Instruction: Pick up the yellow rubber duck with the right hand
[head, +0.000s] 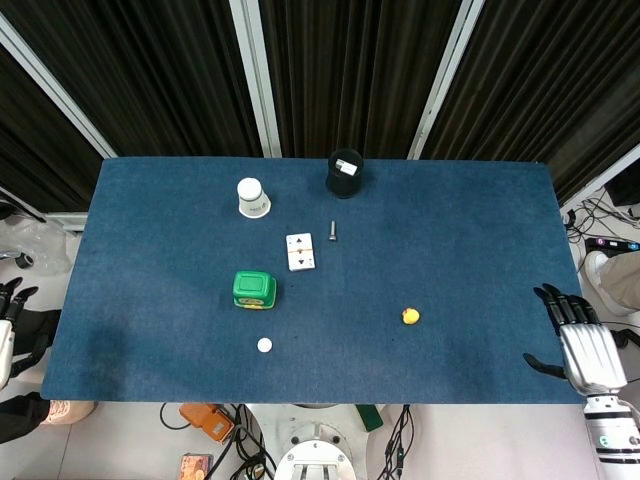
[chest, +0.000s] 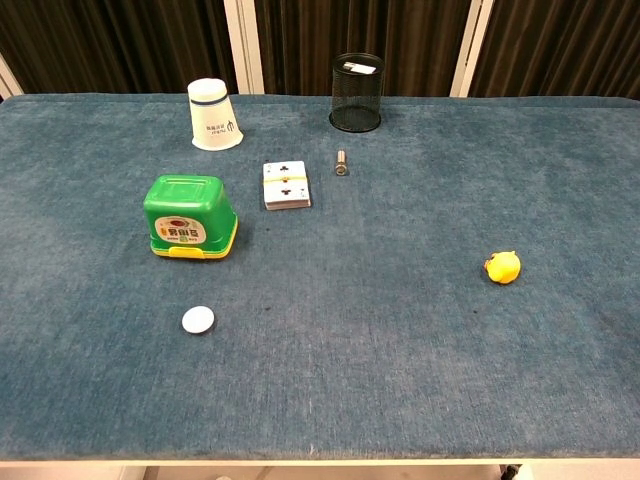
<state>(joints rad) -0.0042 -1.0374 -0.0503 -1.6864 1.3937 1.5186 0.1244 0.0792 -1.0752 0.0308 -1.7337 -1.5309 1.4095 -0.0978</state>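
- The table (head: 480, 230) is covered in a dark blue, carpet-like cloth that shows faint lighter patches in the chest view.
- Behind the table hang black pleated curtains (head: 150, 70) split by pale metal posts (head: 255, 75); in the head view the posts lean outward toward the top.
- A pale floor shows along the near edge, with cables (head: 405, 440) and an orange device (head: 208, 420) lying below the table.
- The yellow rubber duck (head: 410, 316) sits on the cloth in the right half, toward the near edge, with bare cloth all around it; in the chest view its orange beak points left.
- The right hand (head: 580, 345) hangs at the table's near right corner, well apart from the duck, fingers spread and extended, thumb out to the side, holding nothing.
- The left hand (head: 12, 325) is only partly visible off the left edge of the table, dark fingers apart and nothing seen in them.
- A green box (head: 254, 289) with a yellow base stands left of centre, and a small white disc (head: 264, 345) lies near it toward the front edge.
- A deck of playing cards (head: 300, 251) lies near the middle, with a small metal bolt (head: 333, 231) just beyond it to the right.
- An upturned white paper cup (head: 252, 197) and a black mesh pen holder (head: 345, 173) stand toward the far edge.
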